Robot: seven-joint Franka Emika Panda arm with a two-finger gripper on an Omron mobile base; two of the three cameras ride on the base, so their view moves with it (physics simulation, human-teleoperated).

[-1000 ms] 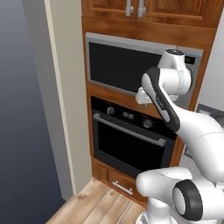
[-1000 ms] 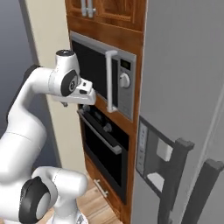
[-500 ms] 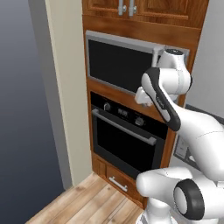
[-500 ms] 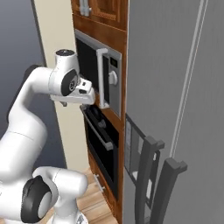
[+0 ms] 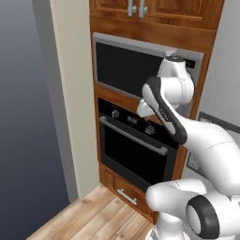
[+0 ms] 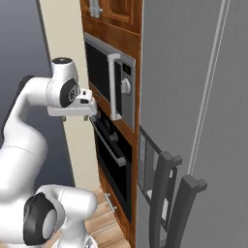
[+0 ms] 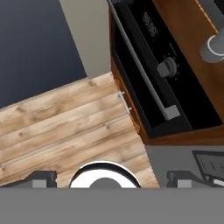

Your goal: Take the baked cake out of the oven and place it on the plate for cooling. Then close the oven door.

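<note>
The black oven (image 5: 136,157) sits in wood cabinetry under a silver microwave. Its oven door (image 6: 115,167) stands shut, the long silver bar handle (image 5: 132,136) running across its top. The baked cake is hidden and the plate is out of view. My gripper (image 6: 75,117) hangs in front of the oven's knob panel, a short way out from it, pointing down. In the hand view I look down along the door front past the handle (image 7: 146,72) and a knob (image 7: 167,68). My gripper (image 7: 111,179) is open there, with nothing between the widely spaced fingertips (image 7: 41,178).
The microwave (image 5: 129,65) with a vertical handle (image 6: 113,87) is above the oven. A drawer (image 5: 124,197) lies below it. A tall grey fridge (image 6: 193,97) with dark handles (image 6: 164,193) stands to the right. A beige wall panel (image 5: 70,93) is to the left, with wooden floor (image 7: 65,127) below.
The whole picture has shifted, so the base has moved: in the right base view the cabinetry sits further left and the fridge looms larger. The hand has shifted slightly left, gripper still open.
</note>
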